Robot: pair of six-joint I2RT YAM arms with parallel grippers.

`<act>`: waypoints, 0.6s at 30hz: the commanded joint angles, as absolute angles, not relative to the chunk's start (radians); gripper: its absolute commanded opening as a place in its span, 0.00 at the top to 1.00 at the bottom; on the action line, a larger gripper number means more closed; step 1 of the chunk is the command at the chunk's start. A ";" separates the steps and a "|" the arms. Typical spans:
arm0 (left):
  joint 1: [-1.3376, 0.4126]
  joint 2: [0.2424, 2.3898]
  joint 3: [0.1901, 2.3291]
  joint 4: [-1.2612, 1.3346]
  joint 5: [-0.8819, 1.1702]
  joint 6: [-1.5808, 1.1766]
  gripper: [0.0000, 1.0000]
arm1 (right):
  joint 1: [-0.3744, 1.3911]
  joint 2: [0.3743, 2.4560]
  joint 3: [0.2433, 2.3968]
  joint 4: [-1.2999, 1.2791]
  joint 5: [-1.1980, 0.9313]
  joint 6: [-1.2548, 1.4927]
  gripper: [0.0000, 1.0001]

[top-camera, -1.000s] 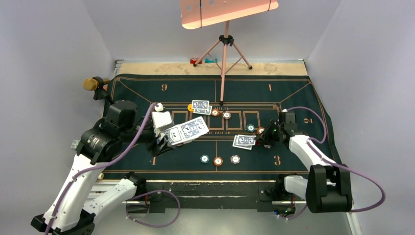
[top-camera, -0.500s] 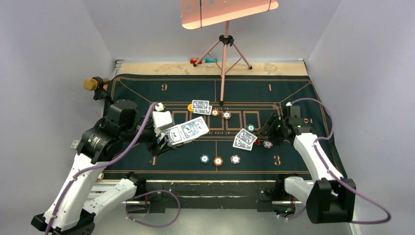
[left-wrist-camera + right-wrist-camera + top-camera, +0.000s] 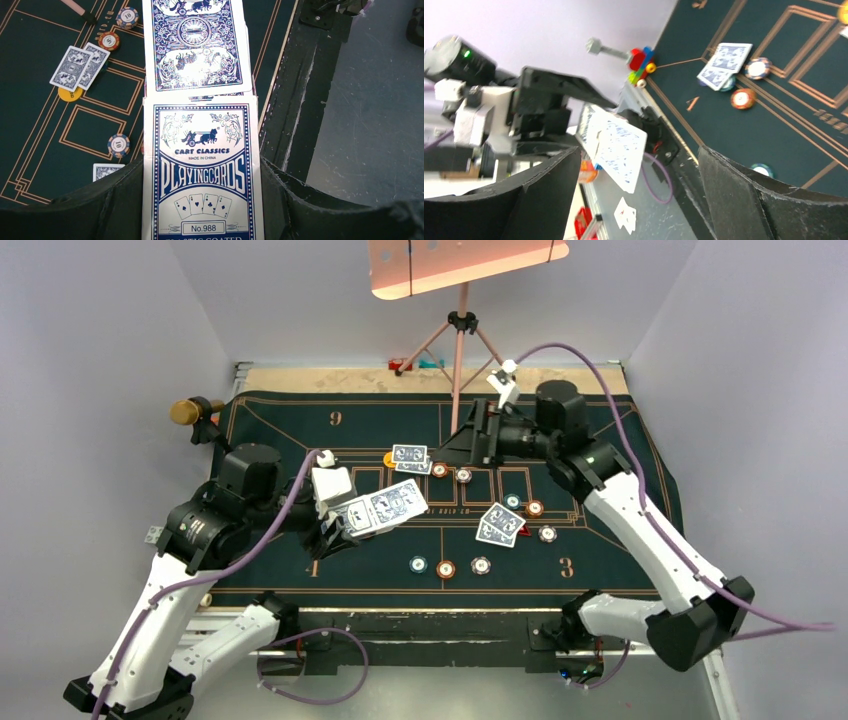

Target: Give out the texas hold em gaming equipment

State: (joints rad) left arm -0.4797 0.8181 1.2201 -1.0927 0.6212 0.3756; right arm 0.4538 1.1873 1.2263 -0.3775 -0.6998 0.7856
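ok so, felt mat (image 3: 280,420) itself fine, gear laid around its middle boxes.
right gripper (image 3: 455,448): jaws wide apart, holding nothing, up in air just beside tripod pole (image 3: 457,390). careless swing clips it, stand probably goes over.
left gripper (image 3: 338,525): clamped on card box (image 3: 200,180) above mat's left side, top card (image 3: 197,45) poking far out. any tilt, cards likely spill.
dealt pairs (image 3: 410,457) sit right by chips (image 3: 439,470). sloppy pinch could drag chip along.
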 commanded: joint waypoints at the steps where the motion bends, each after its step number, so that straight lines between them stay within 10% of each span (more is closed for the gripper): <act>1: -0.474 0.812 1.260 -1.056 0.662 0.351 1.00 | 0.578 1.228 1.316 -0.322 -0.728 0.797 0.08; 18: -0.475 0.809 1.263 -1.055 0.656 0.345 1.00 | 0.745 1.316 1.234 -0.215 -0.671 0.852 0.03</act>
